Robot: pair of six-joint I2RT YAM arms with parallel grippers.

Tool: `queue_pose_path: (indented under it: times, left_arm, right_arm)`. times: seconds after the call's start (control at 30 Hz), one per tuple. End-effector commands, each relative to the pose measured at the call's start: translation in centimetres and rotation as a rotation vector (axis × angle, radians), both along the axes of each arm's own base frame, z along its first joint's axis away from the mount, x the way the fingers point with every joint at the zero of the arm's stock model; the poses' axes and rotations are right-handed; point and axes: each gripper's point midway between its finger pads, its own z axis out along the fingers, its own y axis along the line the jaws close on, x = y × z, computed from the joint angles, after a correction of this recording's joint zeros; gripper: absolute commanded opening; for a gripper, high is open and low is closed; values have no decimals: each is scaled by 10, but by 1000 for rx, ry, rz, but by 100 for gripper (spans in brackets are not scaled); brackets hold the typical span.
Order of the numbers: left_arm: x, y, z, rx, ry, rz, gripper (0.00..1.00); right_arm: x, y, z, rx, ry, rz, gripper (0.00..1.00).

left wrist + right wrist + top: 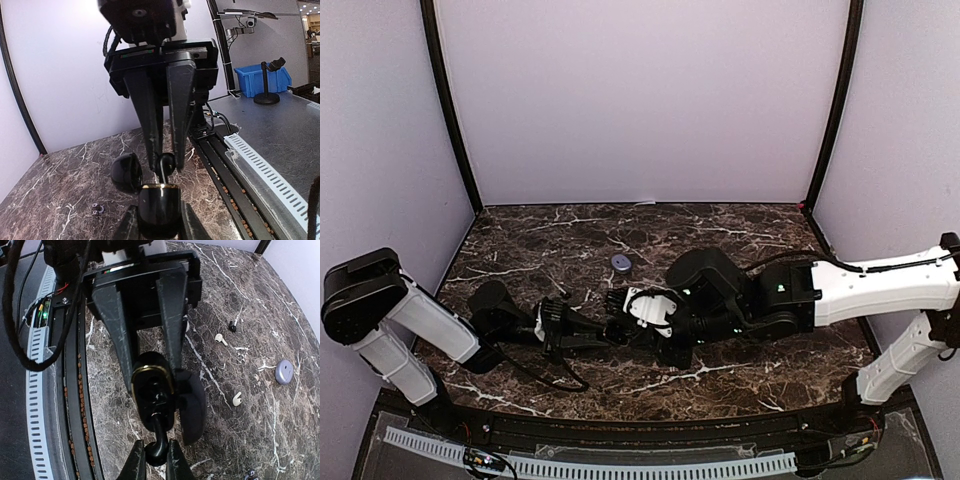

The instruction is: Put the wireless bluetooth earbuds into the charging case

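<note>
A glossy black charging case (159,200) with a gold rim sits between the fingers of my left gripper (159,212), which is shut on it. Its lid (126,172) hangs open to one side. My right gripper (156,446) is shut on the head of a black earbud (159,452). The earbud's stem points into the case's open mouth (152,390), and its tip is at or just inside the rim. In the top view both grippers meet at mid-table near the case (617,331). Two white earbuds (220,338) (237,399) and a small black earbud (232,326) lie loose on the marble.
A lilac round disc (621,262) lies on the marble behind the grippers. A tiny dark piece (97,210) rests on the table behind the case. A black rail and a white slotted strip (620,465) run along the near edge. Lilac walls enclose the table.
</note>
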Motion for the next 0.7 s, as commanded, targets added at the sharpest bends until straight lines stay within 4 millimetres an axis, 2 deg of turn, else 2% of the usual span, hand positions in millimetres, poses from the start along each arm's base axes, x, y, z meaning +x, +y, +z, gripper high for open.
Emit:
queue_pose_path:
  times: [0.0, 0.67]
  left_arm:
    - [-5, 0, 11, -37, -57, -21, 0]
    - [-9, 1, 13, -55, -75, -21, 0]
  right_arm:
    - [9, 8, 14, 45, 42, -48, 0]
    - [14, -1, -5, -9, 95, -87, 0]
